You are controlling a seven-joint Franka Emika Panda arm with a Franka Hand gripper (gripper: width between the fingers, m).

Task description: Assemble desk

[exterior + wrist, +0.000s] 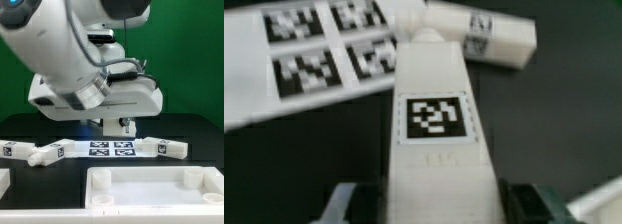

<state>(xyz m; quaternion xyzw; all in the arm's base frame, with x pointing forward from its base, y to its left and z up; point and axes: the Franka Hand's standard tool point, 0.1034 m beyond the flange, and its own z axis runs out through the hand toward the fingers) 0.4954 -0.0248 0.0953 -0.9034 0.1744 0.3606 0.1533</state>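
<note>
Assembly looks barely begun: the tabletop point(150, 190) lies on the surface point(60, 190) with its corner sockets bare, and no leg stands in it. Loose legs point(165, 148) lie to either side of the marker board point(110, 150). The claw point(434, 205) is low over the board and straddles one leg point(438, 120), a finger on each side. Whether it already pinches the leg I cannot tell. Every leg, it seems, remains to be fitted.

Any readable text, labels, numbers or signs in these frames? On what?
No legible words, numbers or brands.
Tag on the nearest leg: pattern only; faint marks under it, too blurred to read.
Tags on the marker board: patterns only.
Tag on the second leg: blurred pattern, no text.
</note>
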